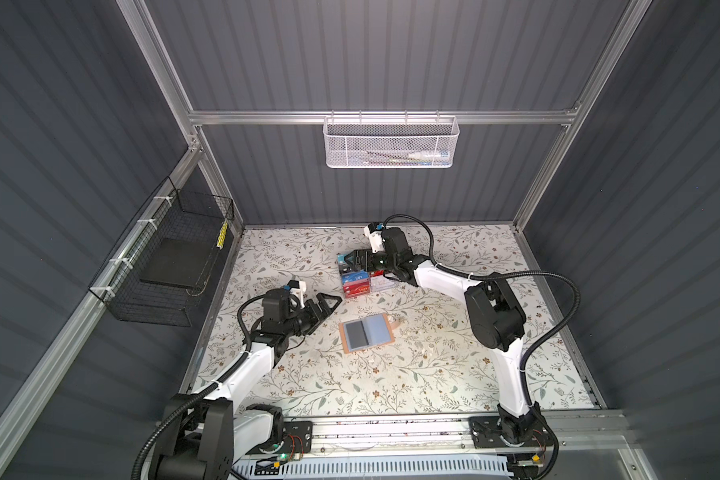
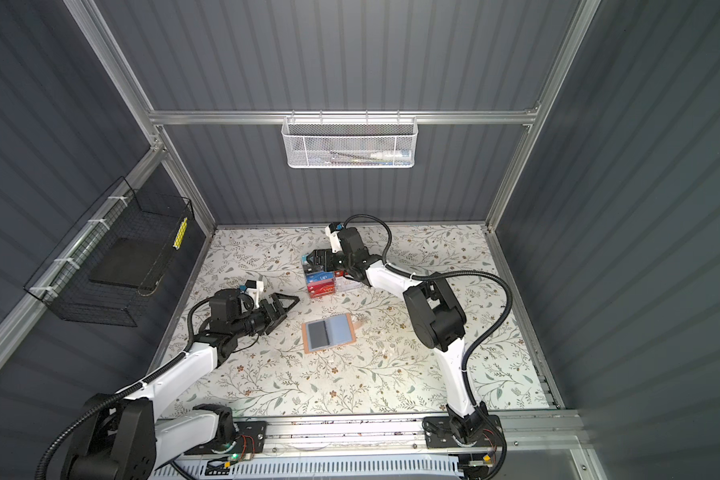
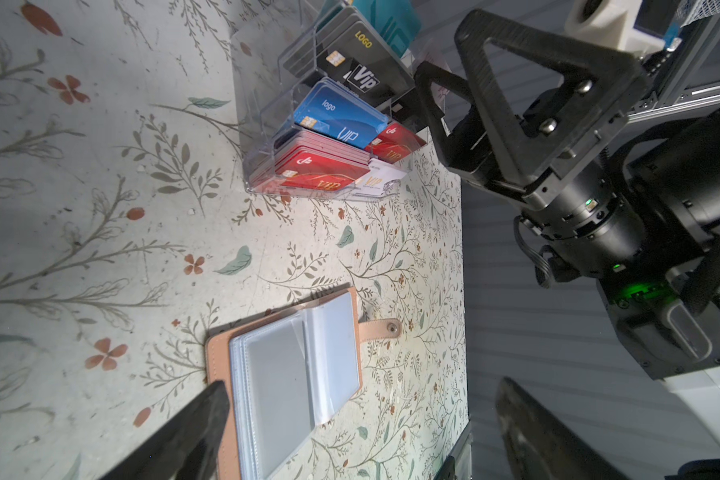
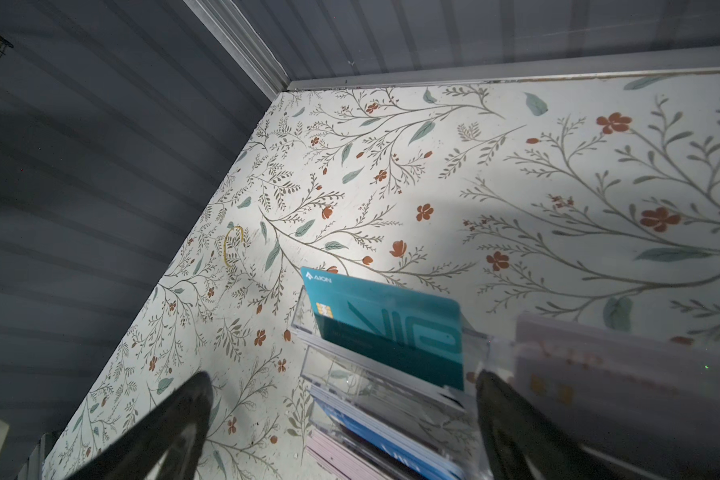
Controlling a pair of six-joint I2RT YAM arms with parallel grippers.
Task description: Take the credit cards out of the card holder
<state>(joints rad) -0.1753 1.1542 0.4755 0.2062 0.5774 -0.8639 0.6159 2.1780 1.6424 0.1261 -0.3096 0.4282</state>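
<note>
Looks nearly finished, with the card holder (image 1: 366, 337) lying open on the table (image 1: 433, 374) and no card plainly showing in its facing pocket pages. Shows the credit cards (image 1: 356, 283) stacked in the clear acrylic rack (image 3: 258, 120) just beyond the card holder, under the right gripper (image 1: 351, 260), jaws wide and empty. Leaves perhaps only the hidden under-pages to check, with the left gripper (image 1: 329, 308) just beside the card holder, jaws wide, holding nothing.

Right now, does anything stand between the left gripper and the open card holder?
Nothing visible. The left gripper is open, and only bare table separates it from the card holder. The clear card rack stands farther back, outside that path.
</note>
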